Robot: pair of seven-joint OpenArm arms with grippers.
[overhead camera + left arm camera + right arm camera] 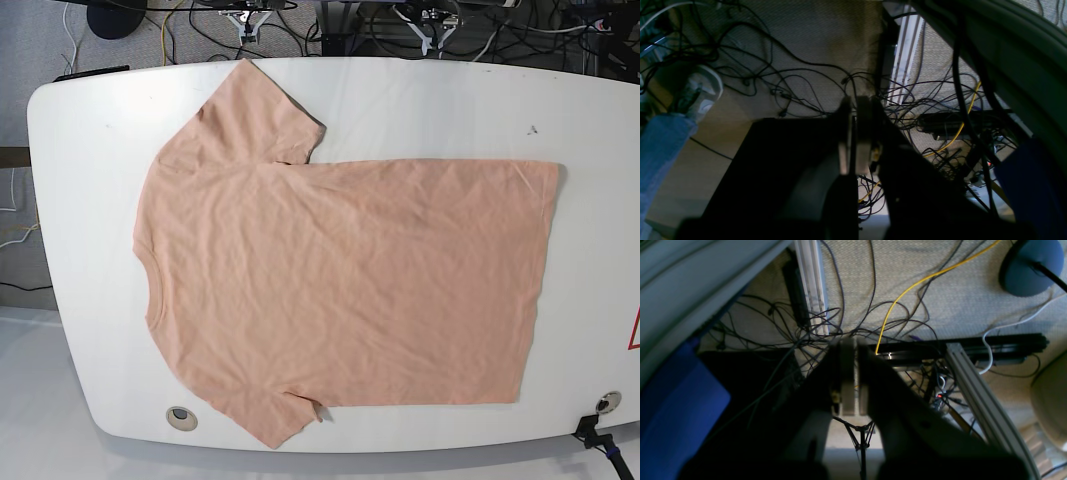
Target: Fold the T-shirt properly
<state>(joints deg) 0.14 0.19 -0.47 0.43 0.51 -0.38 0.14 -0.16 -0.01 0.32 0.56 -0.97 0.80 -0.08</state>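
Observation:
The peach T-shirt (pixel 340 270) lies spread flat on the white table (pixel 440 100) in the base view, plain side up. Its collar is at the left, its hem at the right, and one sleeve points to the far edge and one to the near edge. No print shows. My left gripper (pixel 854 103) is shut and empty, hanging over the floor beyond the table. My right gripper (pixel 853 343) is also shut and empty over the floor. Neither wrist view shows the shirt.
Tangled cables and a yellow cable (pixel 907 290) cover the carpet beyond the table's far edge. An aluminium frame rail (pixel 977 396) and a blue pad (pixel 676 406) are there. A person's jeans leg and shoe (pixel 696 93) stand nearby. Round holes (pixel 181 416) sit at the table's near edge.

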